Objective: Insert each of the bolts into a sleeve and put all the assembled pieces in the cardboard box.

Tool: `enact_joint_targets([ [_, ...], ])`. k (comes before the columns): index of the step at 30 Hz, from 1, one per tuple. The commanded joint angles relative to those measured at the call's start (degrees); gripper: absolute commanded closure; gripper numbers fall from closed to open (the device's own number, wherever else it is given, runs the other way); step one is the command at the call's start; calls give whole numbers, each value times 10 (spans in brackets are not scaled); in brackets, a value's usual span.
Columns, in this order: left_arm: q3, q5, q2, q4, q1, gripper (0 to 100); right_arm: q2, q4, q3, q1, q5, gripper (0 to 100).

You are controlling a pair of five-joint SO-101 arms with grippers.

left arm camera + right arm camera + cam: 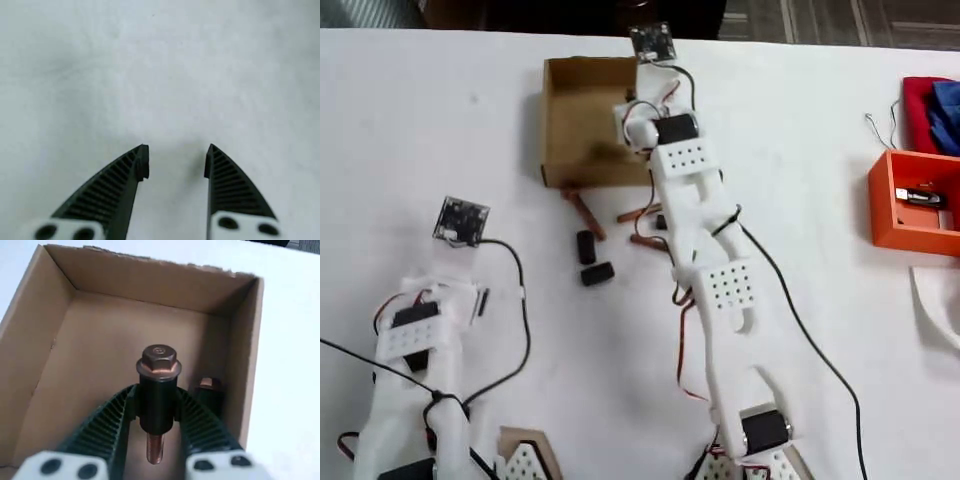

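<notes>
**A:** How far along is it? Start at the left.

**B:** At about 8 o'clock in the high view, the left tool (176, 162) hangs over bare tabletop (160, 65). Its jaws are apart and hold nothing, so that arm has no part in hand.

**A:** And the loose parts?

**B:** Near the middle, just off the 6 o'clock side of the cardboard box (565, 120), lie two black sleeves (585, 247) with no bolt in them, one just beside the other. Three copper bolts (586, 214) lie close by toward 3 o'clock of the sleeves, none of them inserted. A small dark bit shows against the arm there. I can't tell whether it's a third sleeve.

**A:** And the box itself?

**B:** It sits toward 12 o'clock. The right tool (156, 400) is above its open top, clamped on an assembled piece (158, 365), a bolt seated through a sleeve with its head up. A second assembled piece (209, 390) already rests inside, close against a side wall.

**A:** So what's the tally?

**B:** I'd say one is delivered and one is a release away. Roughly three bolts remain to be sleeved and boxed, so it's under halfway. The orange bin (885, 215) at 3 o'clock plays no part.
</notes>
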Motion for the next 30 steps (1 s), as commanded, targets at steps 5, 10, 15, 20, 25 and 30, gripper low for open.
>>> enact_joint_targets([
  [5,-2,-3,-1,-9,-4,801,-7,-18,-2,3,-5,978],
  [10,-2,-3,-1,-9,-4,801,-8,-16,32,4,-5,978],
  [15,-2,-3,-1,-9,-4,801,-8,-17,40,5,-5,978],
  [20,-2,-3,-1,-9,-4,801,-8,-17,41,5,-6,978],
  [25,-2,-3,-1,-9,-4,801,4,-17,40,7,-42,978],
  [30,-1,-3,-1,-9,-4,801,17,-17,38,4,-42,978],
])
